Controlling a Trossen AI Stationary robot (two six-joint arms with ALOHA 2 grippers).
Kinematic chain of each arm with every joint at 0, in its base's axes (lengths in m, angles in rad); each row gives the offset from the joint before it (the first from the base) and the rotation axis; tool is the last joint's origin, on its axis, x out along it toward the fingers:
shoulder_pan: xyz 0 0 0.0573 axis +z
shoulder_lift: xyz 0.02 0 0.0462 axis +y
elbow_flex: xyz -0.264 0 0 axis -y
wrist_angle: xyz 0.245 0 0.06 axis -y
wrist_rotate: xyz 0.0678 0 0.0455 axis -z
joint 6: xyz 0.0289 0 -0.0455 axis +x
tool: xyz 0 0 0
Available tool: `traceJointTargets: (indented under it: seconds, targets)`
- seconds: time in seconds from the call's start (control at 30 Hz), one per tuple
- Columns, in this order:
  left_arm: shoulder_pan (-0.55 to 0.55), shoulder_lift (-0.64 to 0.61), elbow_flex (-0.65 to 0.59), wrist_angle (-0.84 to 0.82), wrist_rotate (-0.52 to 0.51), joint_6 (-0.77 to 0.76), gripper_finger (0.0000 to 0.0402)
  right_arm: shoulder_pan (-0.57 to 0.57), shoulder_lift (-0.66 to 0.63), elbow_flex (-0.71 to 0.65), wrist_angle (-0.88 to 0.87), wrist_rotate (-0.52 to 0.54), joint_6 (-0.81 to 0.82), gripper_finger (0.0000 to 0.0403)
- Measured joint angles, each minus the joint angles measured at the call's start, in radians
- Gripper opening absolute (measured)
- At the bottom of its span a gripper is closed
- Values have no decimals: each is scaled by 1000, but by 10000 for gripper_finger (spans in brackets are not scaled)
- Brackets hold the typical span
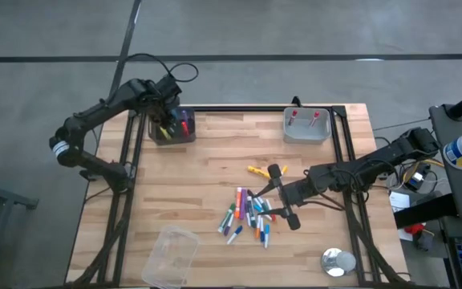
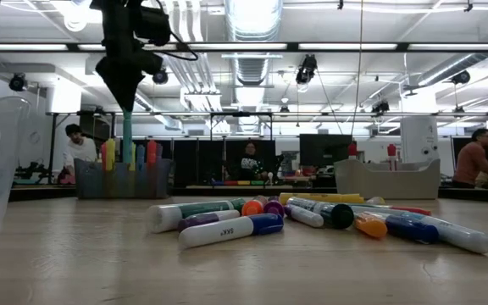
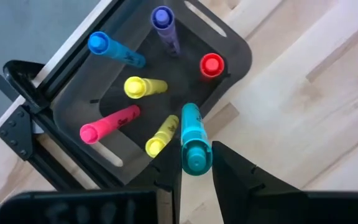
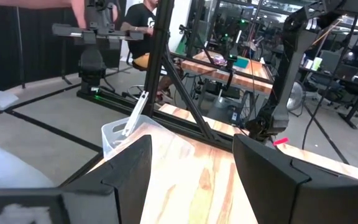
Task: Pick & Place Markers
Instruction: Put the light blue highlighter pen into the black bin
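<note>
Held marker: a teal marker (image 3: 193, 140) hangs upright, long axis vertical, over the dark bin (image 1: 169, 128) at the surface's (image 1: 215, 181) far-left corner, about 11 o'clock from the middle.
Left gripper (image 3: 194, 163): jaws clenched on the teal marker's upper end, pointing straight down above the bin; the arm reaches in from the left edge.
Bin contents: six markers stand or lean inside, caps up, in blue, purple, red, yellow and pink.
Loose markers (image 1: 249, 213): a heap lies flat around 5 o'clock of centre, long axes mostly running near to far, a few slanted.
Right gripper (image 1: 281, 197): high over the heap's right side, jaws released and holding nothing; its arm comes from 3 o'clock.
Around: a grey tray (image 1: 306, 125) at 1 o'clock, a clear tub (image 1: 169, 255) at 7 o'clock, a shiny round lid (image 1: 338, 262) at 5 o'clock near the edge.
</note>
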Motion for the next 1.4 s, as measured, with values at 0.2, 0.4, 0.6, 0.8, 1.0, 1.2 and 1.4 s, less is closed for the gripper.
traceJointTargets:
  seconds: [0.2, 0.4, 0.6, 0.8, 1.0, 1.2, 1.4]
  targets:
    - [21, 11, 3, 1, 10, 1, 68, 0, 0, 0, 0, 0, 0, 219]
    - [22, 41, 3, 3, 10, 2, 68, 0, 0, 0, -3, 0, 1, 219]
    - [22, 62, 3, 28, 17, 4, 68, 0, 1, 0, -7, 0, 4, 219]
    - [23, 74, 3, 35, 18, 5, 68, 0, 1, 1, -7, 0, 4, 219]
    - [23, 92, 4, 45, 18, 5, 68, 0, 1, 1, -7, -1, 5, 219]
    - [23, 106, 3, 56, 21, 5, 68, 0, 1, 1, -15, -1, 11, 219]
    - [24, 106, 4, 71, 24, 13, 68, 0, 1, 1, -14, -1, 11, 219]
